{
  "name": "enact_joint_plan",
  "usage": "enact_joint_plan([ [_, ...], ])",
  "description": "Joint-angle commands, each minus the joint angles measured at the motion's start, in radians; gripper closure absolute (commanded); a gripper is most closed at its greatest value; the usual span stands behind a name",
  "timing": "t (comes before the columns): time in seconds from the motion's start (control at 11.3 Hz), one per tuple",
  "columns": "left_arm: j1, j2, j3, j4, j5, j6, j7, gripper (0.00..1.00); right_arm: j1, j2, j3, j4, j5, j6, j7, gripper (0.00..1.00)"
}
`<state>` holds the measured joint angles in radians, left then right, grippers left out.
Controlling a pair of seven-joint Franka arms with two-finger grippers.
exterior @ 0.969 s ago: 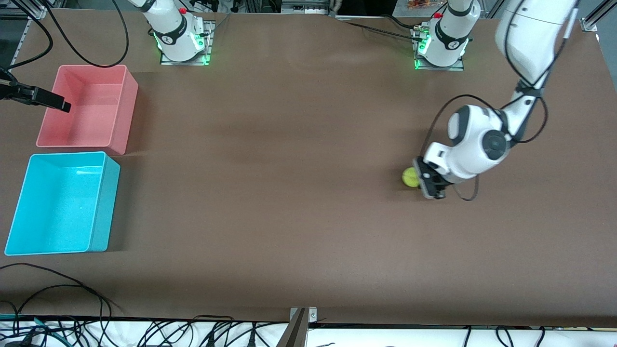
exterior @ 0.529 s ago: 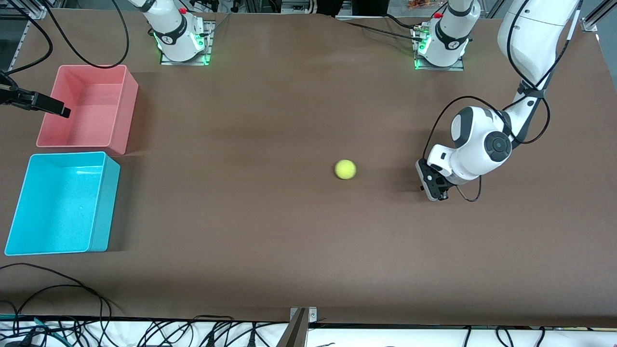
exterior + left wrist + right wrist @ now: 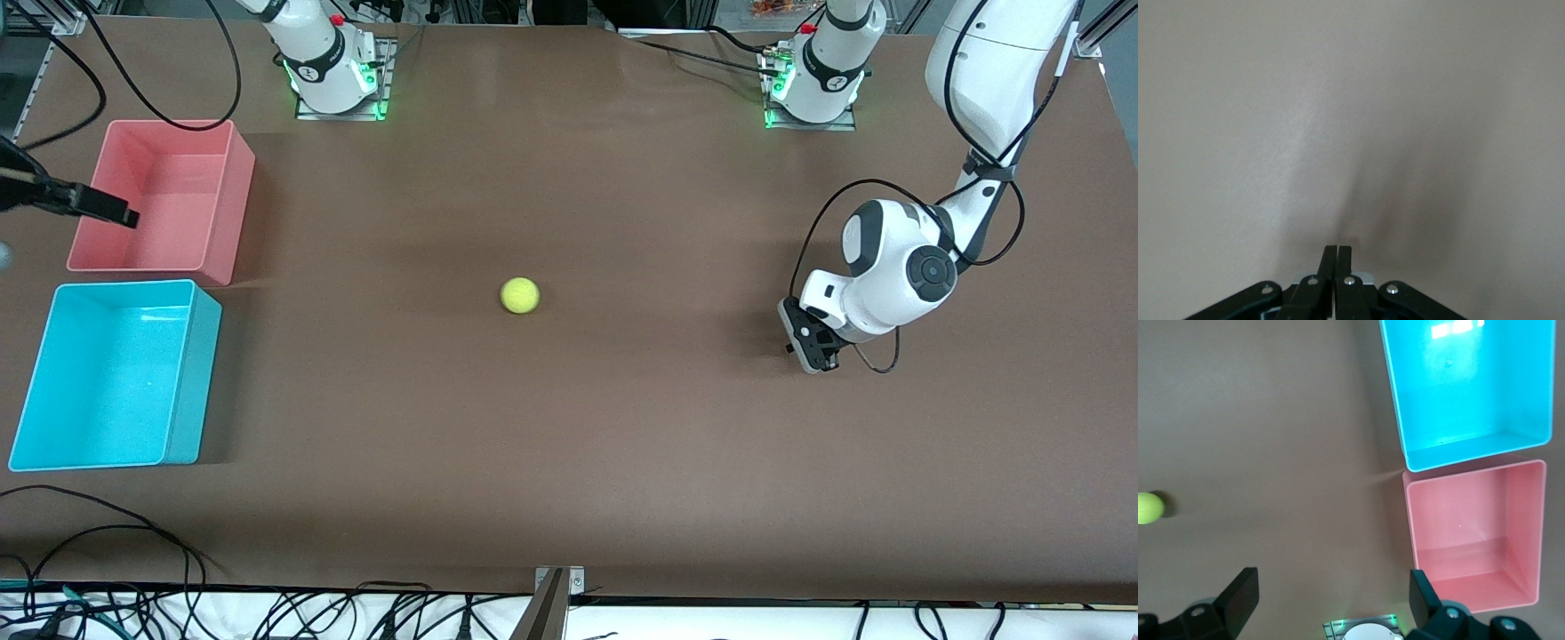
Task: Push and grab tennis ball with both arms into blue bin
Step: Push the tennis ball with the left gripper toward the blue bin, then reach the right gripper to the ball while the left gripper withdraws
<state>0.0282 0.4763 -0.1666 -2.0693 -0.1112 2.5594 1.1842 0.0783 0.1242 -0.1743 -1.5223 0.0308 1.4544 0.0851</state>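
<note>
Tennis ball (image 3: 520, 295) free on the bare tabletop (image 3: 622, 444), about mid-table, touching neither arm; small, fuzzy, yellow-green, round, so no long axis to align to; seam not made out.

Left gripper (image 3: 813, 342) low over the tabletop toward the left arm's end, fingers pressed together, nothing held; ball well apart from it, off toward the right arm's end; no ball in the left wrist view, only brown surface past the closed fingertips (image 3: 1336, 257).

Right gripper (image 3: 111, 212) over the edge of the pink bin (image 3: 227, 204), fingers spread wide, empty; ball at the margin of the right wrist view (image 3: 1148, 508).

Blue bin (image 3: 191, 373) just beside the pink bin, nearer the front camera, empty.

Key relation: ball between the two grippers, somewhat nearer the left gripper, yet on the way to the bins; judged next: pickup by the right arm, a reach toward mid-table, then a carry to the blue bin, not the pink one.
</note>
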Motion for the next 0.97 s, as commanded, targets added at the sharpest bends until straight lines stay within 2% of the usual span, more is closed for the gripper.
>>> enact_joint_plan([
  [0.0, 0.002, -0.077, 0.047, -0.023, -0.004, -0.03, 0.018, 0.31, 0.021, 0.118, 0.018, 0.024, 0.017, 0.046, 0.005, 0.0],
  [0.09, 0.002, -0.115, 0.067, -0.037, -0.004, -0.053, 0.014, 0.0, 0.028, 0.158, 0.019, 0.024, 0.017, 0.075, 0.005, 0.0],
  [0.26, 0.004, -0.198, 0.076, -0.086, -0.004, -0.059, 0.009, 0.0, 0.032, 0.21, 0.047, 0.021, 0.024, 0.144, 0.005, 0.0],
  [0.44, 0.027, -0.345, 0.076, -0.168, -0.002, -0.06, 0.009, 0.0, 0.034, 0.245, 0.052, 0.019, 0.024, 0.184, 0.005, 0.0],
  [0.62, 0.051, -0.418, 0.076, -0.167, -0.004, -0.076, 0.006, 0.0, 0.035, 0.261, 0.052, 0.013, 0.026, 0.193, 0.005, 0.0],
  [0.88, 0.09, -0.479, 0.076, -0.125, -0.005, -0.149, -0.006, 0.0, 0.06, 0.264, 0.053, -0.093, 0.024, 0.228, 0.005, 0.0],
])
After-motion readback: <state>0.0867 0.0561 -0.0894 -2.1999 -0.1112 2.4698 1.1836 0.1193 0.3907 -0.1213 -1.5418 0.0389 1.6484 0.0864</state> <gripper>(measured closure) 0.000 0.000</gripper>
